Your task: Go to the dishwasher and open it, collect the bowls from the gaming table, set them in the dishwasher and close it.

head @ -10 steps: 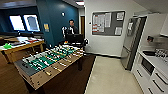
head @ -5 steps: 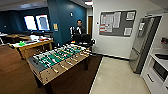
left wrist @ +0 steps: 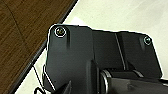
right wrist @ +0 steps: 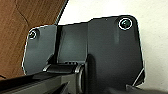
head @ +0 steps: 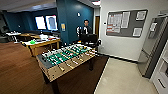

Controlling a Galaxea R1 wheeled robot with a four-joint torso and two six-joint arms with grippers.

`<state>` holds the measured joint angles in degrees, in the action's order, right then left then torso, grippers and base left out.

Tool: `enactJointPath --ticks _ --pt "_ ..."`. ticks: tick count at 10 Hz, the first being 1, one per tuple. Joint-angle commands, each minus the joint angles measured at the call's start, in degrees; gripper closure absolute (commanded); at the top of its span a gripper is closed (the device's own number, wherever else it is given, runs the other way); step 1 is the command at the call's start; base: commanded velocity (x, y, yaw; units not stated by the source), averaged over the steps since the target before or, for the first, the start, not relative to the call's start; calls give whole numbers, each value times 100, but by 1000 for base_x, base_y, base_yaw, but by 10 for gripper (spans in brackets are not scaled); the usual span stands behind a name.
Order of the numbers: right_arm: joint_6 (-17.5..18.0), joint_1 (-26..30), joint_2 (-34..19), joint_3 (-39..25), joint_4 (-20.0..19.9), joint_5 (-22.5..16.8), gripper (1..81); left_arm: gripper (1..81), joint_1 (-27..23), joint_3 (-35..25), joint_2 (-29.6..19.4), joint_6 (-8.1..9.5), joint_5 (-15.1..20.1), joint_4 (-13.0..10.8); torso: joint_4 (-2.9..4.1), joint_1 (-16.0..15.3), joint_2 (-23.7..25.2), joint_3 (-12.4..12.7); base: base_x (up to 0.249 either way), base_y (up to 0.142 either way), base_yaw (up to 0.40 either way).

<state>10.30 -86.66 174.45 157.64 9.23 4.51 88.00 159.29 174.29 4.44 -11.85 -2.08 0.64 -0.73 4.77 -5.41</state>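
Head view first, and the biggest thing on show is the room itself: a wood-brown floor on the left meets a pale tiled floor on the right, with a deep blue wall behind and a white wall running off to the right. Front and centre stands the foosball table, green field, rods across it, set at an angle on the dark strip where the two floors meet. At the right edge a tall silver-grey appliance front rises beside white cabinet drawers; whether that is the dishwasher is not clear from here. On the white wall hangs a grey noticeboard with pale sheets pinned to it. Back left sits another table, its tabletop edged in yellow and carrying a few colourful things, and on it a small lime-green shape, well apart from the foosball table. A person stands just behind the foosball table, against the blue wall, with dark equipment in front of them. Farther back, two bright windows glow. Over to the wrist views: the left wrist camera looks past the robot's dark plate onto the seam between brown and pale floor, and the right wrist camera gives much the same. Left hand, right hand: I cannot tell if either is open or closed.
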Motion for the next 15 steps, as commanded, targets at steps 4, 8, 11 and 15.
enactJointPath --ticks 4,8,11,15 --pt "-28 267 22 3 62 -266 10 10 -235 23 -17 -22 253 -11 0 0 0 0 0 0 187" --pt "-28 267 22 3 62 -266 10 10 -235 23 -17 -22 253 -11 0 0 0 0 0 0 157" --pt "-28 268 14 3 62 -266 10 10 -235 23 -17 -22 253 -11 0 0 0 0 0 0 147" --pt "-28 267 14 3 62 -266 10 10 -235 23 -17 -22 253 -11 0 0 0 0 0 0 162"
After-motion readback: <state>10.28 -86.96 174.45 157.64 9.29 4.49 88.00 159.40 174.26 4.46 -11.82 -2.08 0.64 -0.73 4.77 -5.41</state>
